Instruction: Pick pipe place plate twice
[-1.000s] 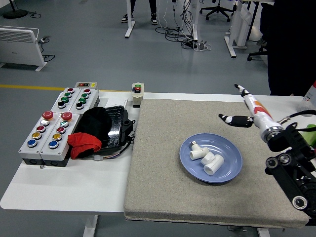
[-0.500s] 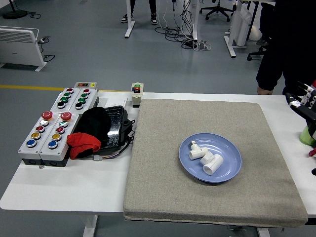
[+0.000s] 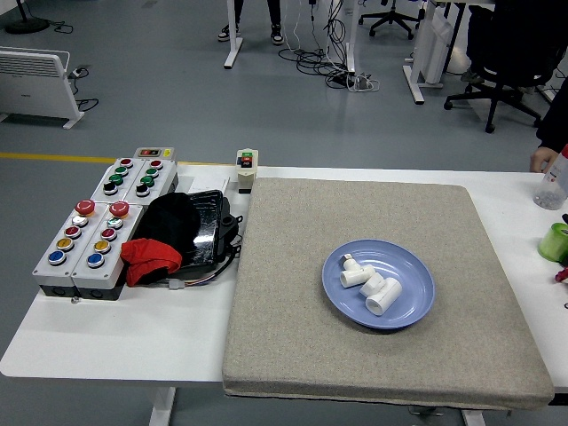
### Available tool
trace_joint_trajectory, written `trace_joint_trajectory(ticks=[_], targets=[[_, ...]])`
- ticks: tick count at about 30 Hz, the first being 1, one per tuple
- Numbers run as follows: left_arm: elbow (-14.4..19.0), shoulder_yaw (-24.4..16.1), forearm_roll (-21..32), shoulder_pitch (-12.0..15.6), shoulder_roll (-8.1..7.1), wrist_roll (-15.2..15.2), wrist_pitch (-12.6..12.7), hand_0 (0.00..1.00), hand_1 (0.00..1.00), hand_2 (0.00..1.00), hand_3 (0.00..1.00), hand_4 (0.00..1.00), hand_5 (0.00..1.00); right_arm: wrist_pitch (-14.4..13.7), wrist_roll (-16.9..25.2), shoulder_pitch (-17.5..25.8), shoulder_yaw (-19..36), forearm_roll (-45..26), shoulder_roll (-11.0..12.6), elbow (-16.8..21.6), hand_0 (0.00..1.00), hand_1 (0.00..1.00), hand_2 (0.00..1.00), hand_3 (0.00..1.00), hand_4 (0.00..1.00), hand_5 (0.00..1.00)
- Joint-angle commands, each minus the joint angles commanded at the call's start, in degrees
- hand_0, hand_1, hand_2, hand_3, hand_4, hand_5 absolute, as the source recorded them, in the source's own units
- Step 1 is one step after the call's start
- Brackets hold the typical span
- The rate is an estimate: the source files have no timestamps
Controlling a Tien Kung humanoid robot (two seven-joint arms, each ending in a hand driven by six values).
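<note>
Two pipes plated, little left to spoil

Button boxes sit far left. Centre-right, both white pipe fittings lie on the blue plate. Neither robot hand shows, so their state is unknowable. A person's hand by the bottle could jostle things.

Plate: blue, glossy, smooth, plastic-looking. Two pipe fittings on it: white plastic, smooth, slight sheen. Mat covering right part of tabletop: beige-grey cloth, matt, coarse weave. Tabletop: white, smooth, matt laminate look. Button boxes at left edge: grey plastic casing, glossy coloured buttons. Black tray: shiny plastic. Red rag: soft cloth. Bottle at right edge: clear plastic.
</note>
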State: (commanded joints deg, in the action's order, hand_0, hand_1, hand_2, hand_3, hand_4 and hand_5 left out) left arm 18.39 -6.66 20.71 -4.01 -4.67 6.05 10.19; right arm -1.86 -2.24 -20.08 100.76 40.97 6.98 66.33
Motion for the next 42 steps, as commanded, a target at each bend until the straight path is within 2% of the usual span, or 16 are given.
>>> trace_joint_trajectory(ticks=[1,6,12,36,37,42], targets=[[0.0,0.1,0.1,0.0,0.01,0.0,0.0,0.697,0.682,0.71,0.651,0.32,0.998,0.0,0.0,0.5,0.2,0.0,-0.2,0.3,0.857,0.812,0.907,0.846,0.577,0.709],[-0.2,0.8,0.3,-0.1,-0.01,-0.1,0.0,0.697,0.682,0.71,0.651,0.32,0.998,0.3,0.5,3.6,1.0,0.1,-1.7,2.7,0.857,0.812,0.907,0.846,0.577,0.709],[-0.2,0.9,0.3,0.0,-0.06,-0.1,0.0,0.696,0.682,0.711,0.651,0.319,0.998,0.7,1.3,5.4,1.6,-0.2,-1.9,3.9,0.863,0.814,0.907,0.847,0.574,0.72],[-0.3,1.5,0.3,0.3,-0.33,0.1,0.1,0.697,0.684,0.712,0.653,0.316,0.998,0.2,1.6,6.9,1.3,-0.3,-1.9,5.8,0.909,0.834,0.94,0.872,0.571,0.769],[-0.3,1.6,0.3,0.3,-0.35,0.1,0.1,0.697,0.684,0.713,0.655,0.314,0.998,0.2,1.6,6.9,1.3,-0.2,-1.9,5.8,0.948,0.869,0.965,0.888,0.586,0.815],[-0.5,2.4,0.6,0.2,-0.61,0.1,0.1,0.697,0.684,0.713,0.655,0.314,0.998,0.3,1.4,7.3,1.6,0.1,-2.1,5.9,0.948,0.869,0.965,0.888,0.586,0.815]])
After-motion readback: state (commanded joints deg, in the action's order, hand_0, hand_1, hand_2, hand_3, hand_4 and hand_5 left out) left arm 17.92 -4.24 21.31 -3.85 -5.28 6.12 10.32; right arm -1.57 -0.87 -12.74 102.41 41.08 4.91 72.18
